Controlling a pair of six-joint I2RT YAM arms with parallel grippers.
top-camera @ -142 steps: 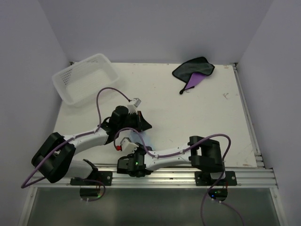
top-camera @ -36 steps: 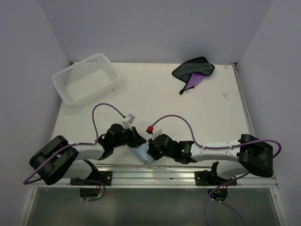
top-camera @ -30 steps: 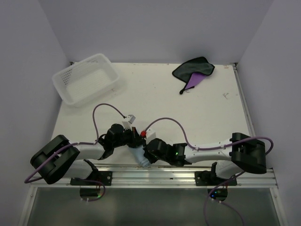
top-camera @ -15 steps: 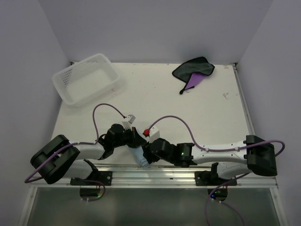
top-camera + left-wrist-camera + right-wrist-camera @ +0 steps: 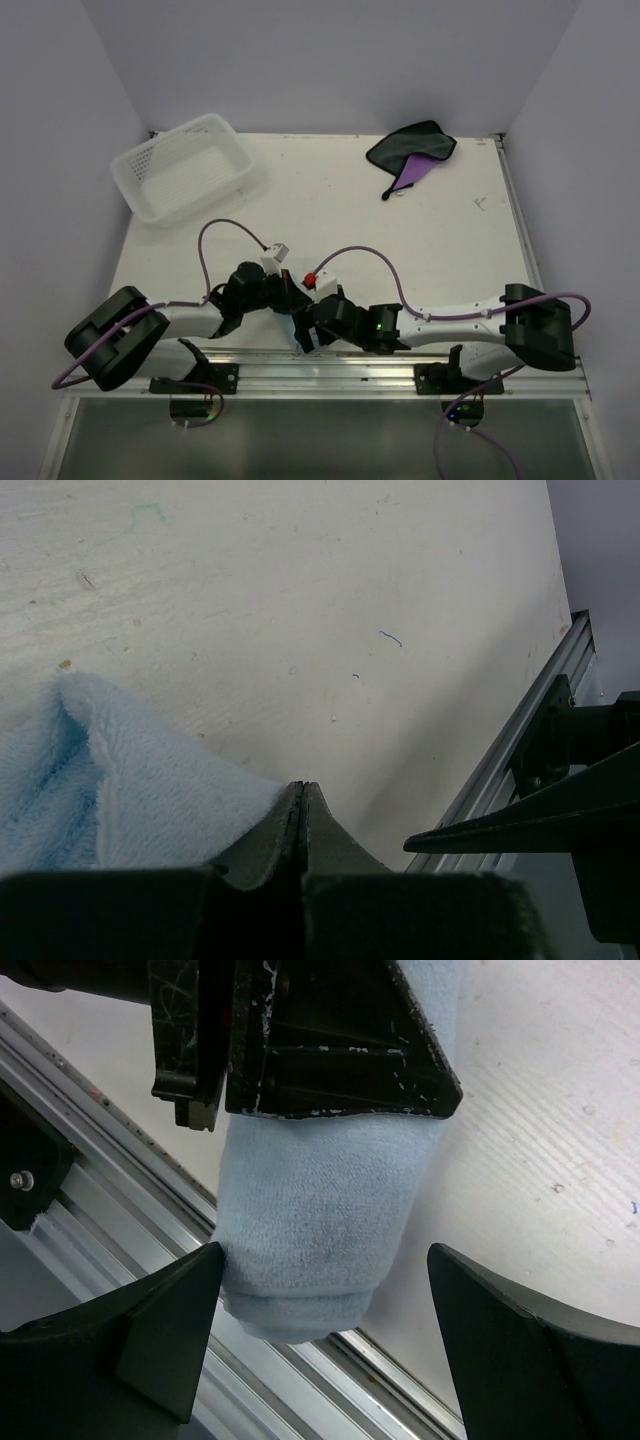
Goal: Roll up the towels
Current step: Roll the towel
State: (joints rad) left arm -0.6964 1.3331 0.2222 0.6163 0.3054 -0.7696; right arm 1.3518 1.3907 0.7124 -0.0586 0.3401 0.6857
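Note:
The light blue towel (image 5: 320,1210) lies rolled up at the table's near edge, its end reaching over the aluminium rail (image 5: 110,1250). My right gripper (image 5: 327,1250) is open, one finger on each side of the roll's end; the left finger just touches it. My left gripper (image 5: 303,786) is shut, with nothing between its fingers; the blue towel (image 5: 120,770) rests against its left side. In the right wrist view its black body lies on top of the roll. From above, both grippers (image 5: 290,300) (image 5: 308,335) meet and cover the roll. The purple and dark towel (image 5: 412,150) lies crumpled at the far right.
A white lattice basket (image 5: 240,150) stands at the far left corner. The aluminium rail (image 5: 380,368) runs along the near edge, right under the roll. Walls close the table at the back and on both sides.
My right gripper has gone from shut to wide open around the roll's end, and its arm has shifted a little. The left gripper has stayed shut but moved down and towards the near edge.

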